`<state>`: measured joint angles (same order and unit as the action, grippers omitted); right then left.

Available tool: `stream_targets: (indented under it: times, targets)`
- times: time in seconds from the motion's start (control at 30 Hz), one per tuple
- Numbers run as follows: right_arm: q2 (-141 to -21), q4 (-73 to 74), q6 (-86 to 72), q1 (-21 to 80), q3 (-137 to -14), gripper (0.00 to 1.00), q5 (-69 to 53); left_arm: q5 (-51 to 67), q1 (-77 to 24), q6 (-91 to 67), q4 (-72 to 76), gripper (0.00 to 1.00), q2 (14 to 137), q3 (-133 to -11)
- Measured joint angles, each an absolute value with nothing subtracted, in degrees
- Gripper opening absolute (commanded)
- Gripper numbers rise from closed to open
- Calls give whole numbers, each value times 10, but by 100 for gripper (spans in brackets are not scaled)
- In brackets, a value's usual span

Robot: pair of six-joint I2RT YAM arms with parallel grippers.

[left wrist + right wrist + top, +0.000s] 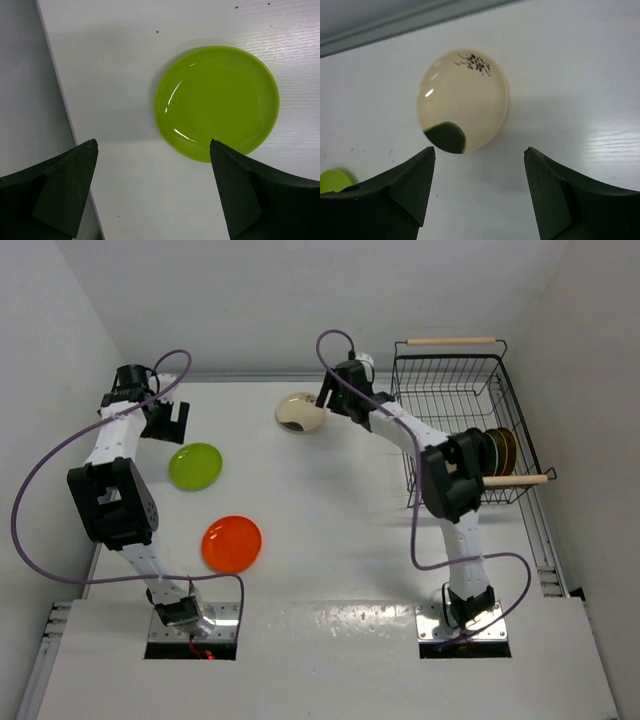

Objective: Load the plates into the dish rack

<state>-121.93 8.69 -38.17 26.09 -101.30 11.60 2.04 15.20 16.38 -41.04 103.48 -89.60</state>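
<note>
A cream plate [299, 411] with a dark patch and black speckles lies at the back middle of the table. My right gripper [323, 401] hovers at its right edge. In the right wrist view the cream plate [463, 107] sits just ahead of the open right gripper [480, 151], nothing between the fingers. A lime green plate [195, 465] lies at the left, with my open left gripper [173, 425] just behind it. In the left wrist view the green plate [217, 102] is ahead and right of the left gripper [152, 145]. An orange-red plate [231, 543] lies nearer. The dish rack [440, 390] holds several upright plates [497, 450].
The rack stands at the table's right edge with wooden handles at back [450, 341] and front [515, 480]. The table's left edge [55, 85] runs close beside the left gripper. A wall rises behind the table. A sliver of the green plate [332, 180] shows in the right wrist view.
</note>
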Motion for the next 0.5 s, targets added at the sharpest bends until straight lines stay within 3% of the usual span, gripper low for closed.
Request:
stream_targets:
  times: [0.3,0.5]
  targets:
    - [-1377,104,-602,274,-1073,68,182,23,162,160,-411,99,1035,-890]
    - [-1427,81,-711,272,-1112,53,178,24,170,160,-412,99,1035,-888]
